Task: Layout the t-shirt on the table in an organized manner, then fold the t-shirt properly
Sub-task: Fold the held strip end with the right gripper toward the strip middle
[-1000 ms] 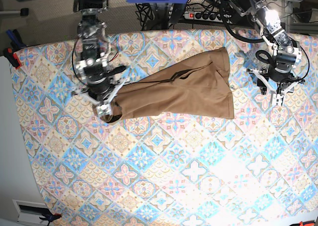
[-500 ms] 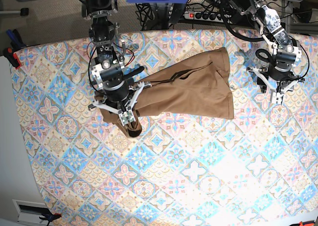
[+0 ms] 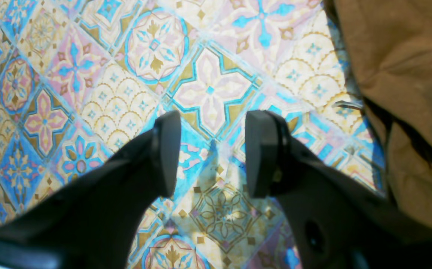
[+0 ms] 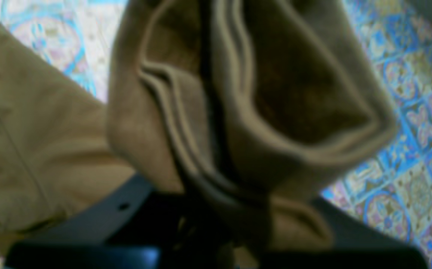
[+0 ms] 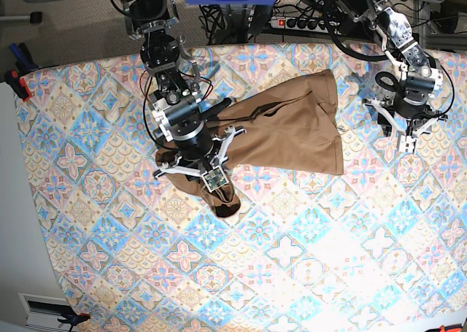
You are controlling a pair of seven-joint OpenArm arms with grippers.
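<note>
The big table (image 5: 306,273) was covered with a cloth of blue, pink and cream tiles, and most of it was bare. That gave lots of room for spreading a shirt out flat.

The brown t-shirt (image 5: 284,128) lay near the far edge of the table. It was not flat. It was bunched into a long lumpy shape, with one end pulled out toward the middle of the table. That end was stretched because an arm was holding it.

The right gripper (image 5: 219,193) was clenched on that end of the t-shirt (image 4: 238,112). In its own camera, folds and a stitched hem of cloth were bunched up right at the jaws. It probably held on tight so it could drag the shirt open and lay it out.

The left gripper (image 5: 406,144) was beside the other end of the shirt, not touching it. Its jaws stood apart with nothing between them, only the tiled table (image 3: 88,74) under the left gripper (image 3: 213,153). It hung still, not reaching for the shirt edge (image 3: 406,74) just beside it.
</note>
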